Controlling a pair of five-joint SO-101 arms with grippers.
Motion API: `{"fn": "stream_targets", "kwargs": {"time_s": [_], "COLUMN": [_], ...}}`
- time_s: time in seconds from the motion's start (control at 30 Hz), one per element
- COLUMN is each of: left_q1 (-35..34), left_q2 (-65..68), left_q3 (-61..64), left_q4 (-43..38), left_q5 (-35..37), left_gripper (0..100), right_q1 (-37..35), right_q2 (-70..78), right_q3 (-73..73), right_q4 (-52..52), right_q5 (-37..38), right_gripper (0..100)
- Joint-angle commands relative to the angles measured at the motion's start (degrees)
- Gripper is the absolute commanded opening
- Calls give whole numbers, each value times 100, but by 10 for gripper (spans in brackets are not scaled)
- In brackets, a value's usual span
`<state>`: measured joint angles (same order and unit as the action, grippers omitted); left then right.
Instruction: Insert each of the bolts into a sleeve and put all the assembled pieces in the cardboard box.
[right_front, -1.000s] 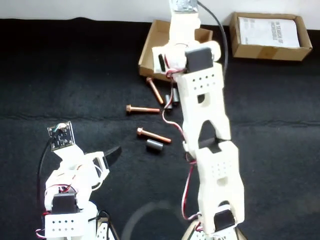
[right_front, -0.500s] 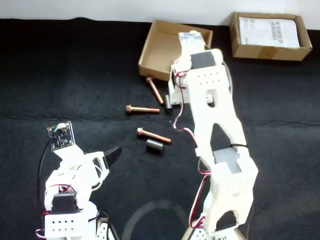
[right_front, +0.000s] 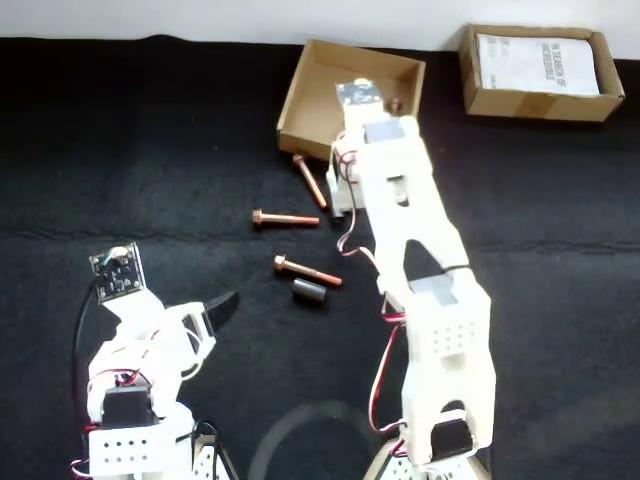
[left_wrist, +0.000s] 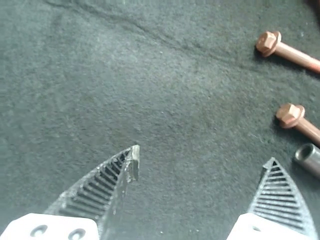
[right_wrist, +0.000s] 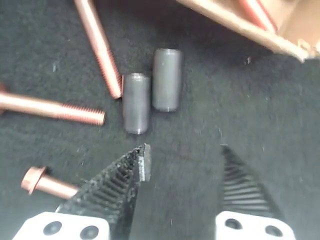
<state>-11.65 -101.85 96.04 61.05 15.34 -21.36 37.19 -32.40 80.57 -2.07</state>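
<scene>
The left arm sits at the near-left corner of the black cloth (right_front: 150, 150). The left gripper (left_wrist: 203, 157) has its ribbed fingers spread wide apart above bare cloth, with nothing between them.

To its right, three copper bolts lie loose on the cloth. The near bolt (right_front: 308, 270) lies at a slant with the lone sleeve (right_front: 309, 292) just beside its shaft, apart from it. Beyond it, the middle bolt (right_front: 285, 217) lies roughly level. The far bolt (right_front: 310, 180) slants away, its head close to the front wall of the cardboard box (right_front: 300, 100).

The right arm stretches away across the table, its wrist at the box's front wall. The right gripper (right_wrist: 185, 150) is spread open and holds nothing. It hangs over two dark sleeves lying side by side — the bolt-side sleeve (right_wrist: 136, 102), just beside the far bolt's threaded tip, and the box-side sleeve (right_wrist: 166, 79). Whether the two touch is hard to tell.

Inside the cardboard box a boxed bolt (right_front: 395, 103) shows its copper head — whether it wears a sleeve cannot be told.

At far right stands a second box (right_front: 540, 105) holding a white sheet (right_front: 535, 62).
</scene>
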Motion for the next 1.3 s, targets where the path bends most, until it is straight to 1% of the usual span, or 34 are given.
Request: {"fn": "stream_targets", "kwargs": {"time_s": [0.0, 0.33, 0.7, 0.93, 1.17, 1.2, 1.27], "left_q1": [-110, -110, -119, -119, -119, -119, -119], "left_q2": [-171, -171, -171, -180, -180, -180, -180], "left_q3": [110, 110, 110, 110, 110, 110, 110], "left_q4": [-114, -114, -114, -114, -114, -114, -114], "left_q5": [-9, -18, -18, -18, -18, -18, -18], "left_gripper": [368, 368, 368, 368, 368, 368, 368], "right_q1": [-31, -92, -101, -84, -66, -66, -48], "right_q2": [31, 75, 145, 1182, 2035, 2123, 2273], "right_q3": [-57, -242, -189, -699, -1763, -1921, -2202], "right_q4": [-268, -629, -1262, -1147, -796, -716, -549], "right_q5": [237, 633, 730, 703, 703, 703, 730], "right_gripper": [132, 134, 134, 134, 129, 119, 57]}}
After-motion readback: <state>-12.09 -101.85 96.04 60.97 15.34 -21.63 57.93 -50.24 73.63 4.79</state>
